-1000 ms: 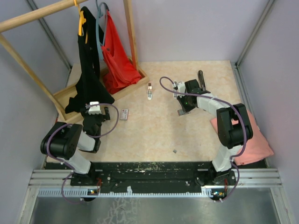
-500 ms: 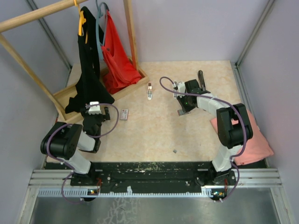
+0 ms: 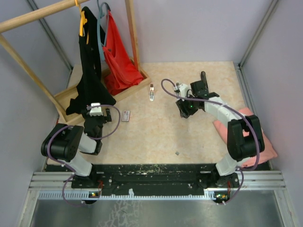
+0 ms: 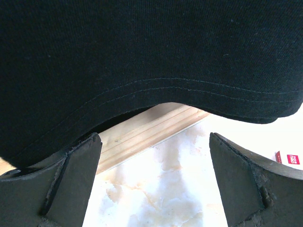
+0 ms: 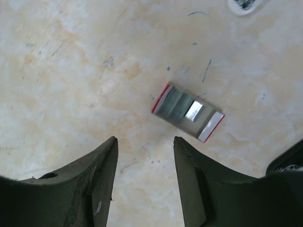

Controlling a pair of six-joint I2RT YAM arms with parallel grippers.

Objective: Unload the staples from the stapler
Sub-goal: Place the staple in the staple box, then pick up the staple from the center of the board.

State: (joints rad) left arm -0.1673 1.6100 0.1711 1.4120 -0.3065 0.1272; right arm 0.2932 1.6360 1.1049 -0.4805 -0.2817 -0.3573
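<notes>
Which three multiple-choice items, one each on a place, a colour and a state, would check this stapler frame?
1. Where does the stapler lie?
A. At the near left corner of the table
B. On the far right part of the table
C. At the table's centre

2. What hangs on the rack?
A. One black garment and one red garment
B. Two blue garments
C. One green and one yellow garment

3. How do the right gripper jaws stand?
A. Shut on the stapler
B. Shut tight and empty
C. Apart, with nothing between them

Answers:
1 B: the top view shows it near the far right corner.
2 A: both colours are plain in the top view.
3 C: the right wrist view shows only bare table between the fingers.
</notes>
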